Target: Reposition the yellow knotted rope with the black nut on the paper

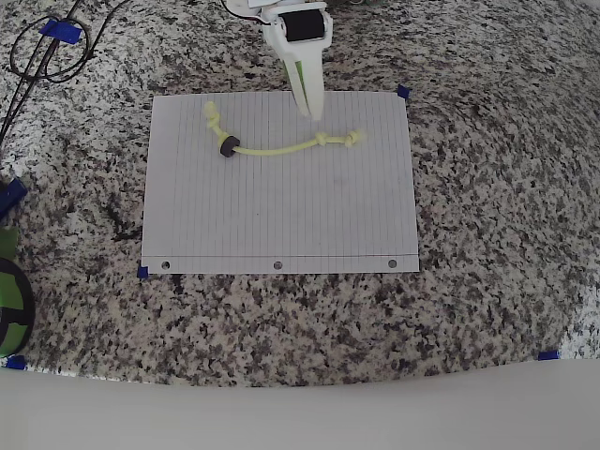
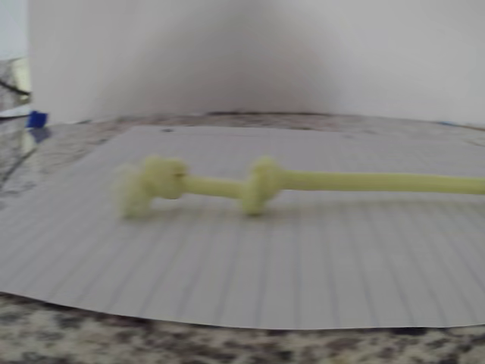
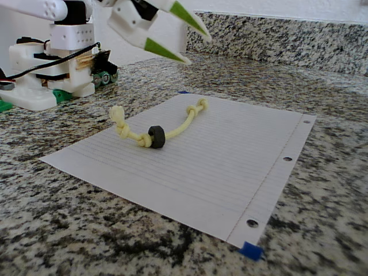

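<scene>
One sheet of white lined paper (image 1: 281,216) lies flat on the speckled granite counter (image 1: 487,187), with three punched holes along its 6 o'clock edge in the overhead view and small blue tape tabs (image 1: 142,273) at some corners. The yellow knotted rope (image 1: 281,148) rests on the upper half of the sheet, running in a shallow sag from a knot at about 10 o'clock to two knots at about 2 o'clock. The black nut (image 1: 227,147) sits on the cord close to the 10 o'clock end, standing on edge on the paper in the fixed view (image 3: 156,137).

Up at 12 o'clock in the overhead view the jaws (image 1: 309,94) hang over the top edge of the paper, above the rope and clear of it. In the fixed view (image 3: 192,41) the two white, green-faced fingers stand parted in a moderate wedge with nothing between them.

From the wrist view, the two knots at one end of the rope lie blurred across the lined sheet, with the cord running off toward 3 o'clock.
</scene>
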`<action>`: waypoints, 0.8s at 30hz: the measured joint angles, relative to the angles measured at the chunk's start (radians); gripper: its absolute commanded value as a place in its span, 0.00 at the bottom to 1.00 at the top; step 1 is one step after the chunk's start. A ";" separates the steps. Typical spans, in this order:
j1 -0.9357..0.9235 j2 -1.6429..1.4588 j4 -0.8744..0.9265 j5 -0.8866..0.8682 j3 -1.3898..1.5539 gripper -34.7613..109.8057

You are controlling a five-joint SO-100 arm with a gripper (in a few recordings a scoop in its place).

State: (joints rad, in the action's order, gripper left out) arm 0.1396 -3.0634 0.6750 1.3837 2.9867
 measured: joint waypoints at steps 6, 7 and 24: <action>-0.048 -0.144 0.100 0.000 0.052 0.57; -0.057 -0.146 0.115 0.000 0.058 0.57; -0.144 -0.337 0.460 0.002 0.155 0.57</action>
State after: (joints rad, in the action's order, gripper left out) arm -0.0046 -3.4008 1.1351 1.3852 3.1416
